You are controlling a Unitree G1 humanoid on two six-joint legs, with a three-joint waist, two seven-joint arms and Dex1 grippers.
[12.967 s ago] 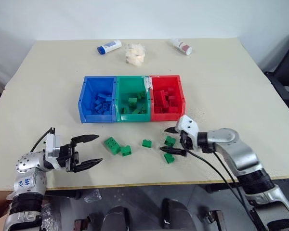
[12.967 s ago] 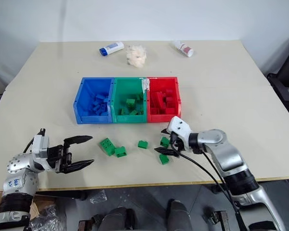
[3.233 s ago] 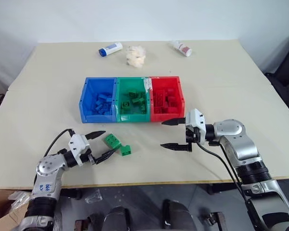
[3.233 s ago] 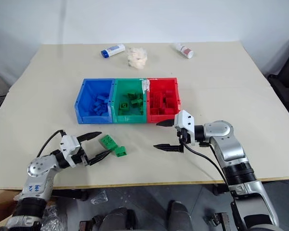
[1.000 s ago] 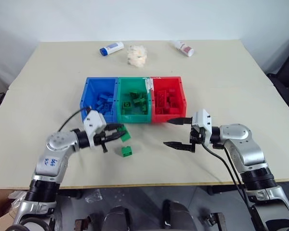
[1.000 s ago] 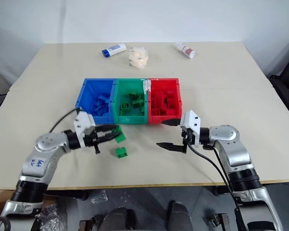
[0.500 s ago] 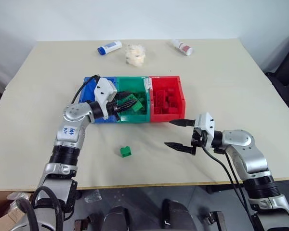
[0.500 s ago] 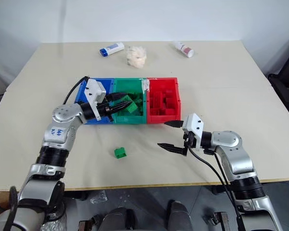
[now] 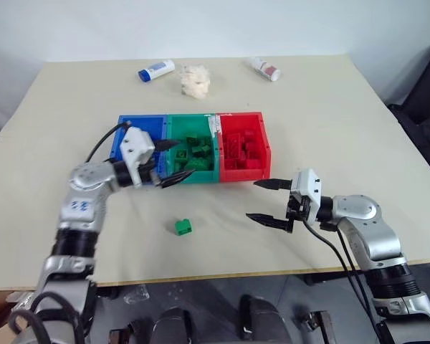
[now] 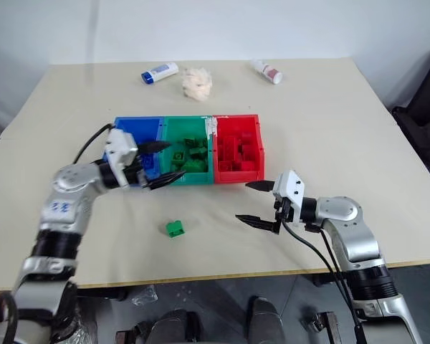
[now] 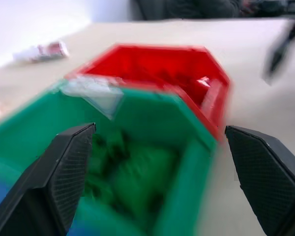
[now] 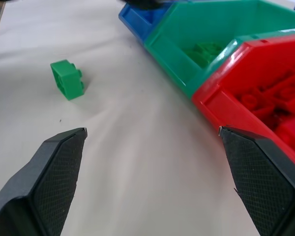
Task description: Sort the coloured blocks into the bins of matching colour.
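Three joined bins stand mid-table: blue (image 9: 138, 120), green (image 9: 191, 118) and red (image 9: 242, 116). Several green blocks (image 9: 198, 152) lie in the green bin. My left gripper (image 9: 176, 162) is open and empty. It hovers at the green bin's near-left corner, and the left wrist view looks into that bin (image 11: 187, 162). One small green block (image 9: 183, 226) lies on the table in front of the bins, also seen in the right wrist view (image 12: 67, 79). My right gripper (image 9: 254, 200) stands open and empty, in front of the red bin and to the right of the loose block.
At the table's far side lie a white bottle with a blue cap (image 9: 156, 70), a crumpled white wad (image 9: 195, 79) and a white bottle with a red label (image 9: 265, 69). A dark chair (image 9: 426, 100) stands off the table's right edge.
My left gripper carried a green block from the table to the green bin, opened, and now holds nothing, drawn back to the bin's near-left corner. The right gripper rose a little and opened slightly wider.
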